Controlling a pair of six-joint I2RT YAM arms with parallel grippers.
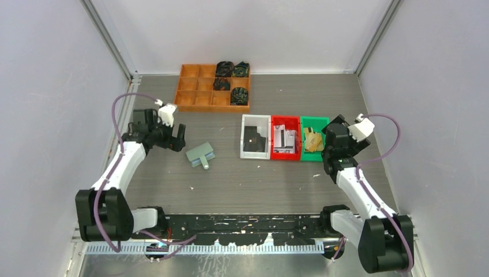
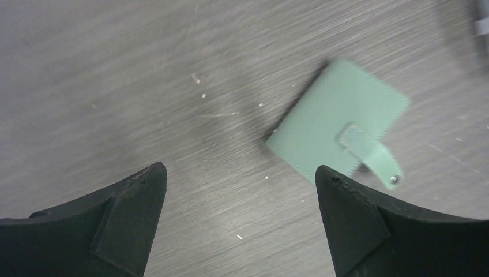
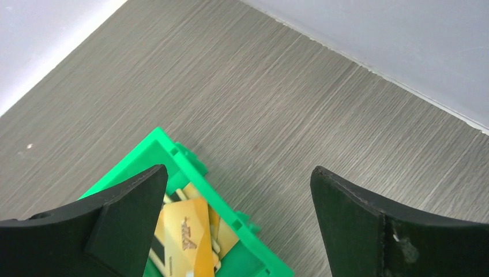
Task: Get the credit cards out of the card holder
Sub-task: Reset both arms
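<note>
Card holder (image 1: 200, 154) closed, flat on grey wood-grain table (image 1: 230, 184), pale walls around. My left gripper (image 1: 179, 137) near it, right gripper (image 1: 330, 134) by green bin (image 1: 314, 120).
Left wrist: my jaws spread wide, empty; card holder ahead right, white specks on table.
Right wrist: jaws wide apart, empty, above green bin holding tan card (image 3: 184, 231).

The pale green holder (image 1: 200, 153) is laid shut and flat on the table (image 1: 242, 184), tab pointed toward the near edge. An orange card (image 3: 184, 236) is seen inside the green bin (image 3: 167, 144).
</note>
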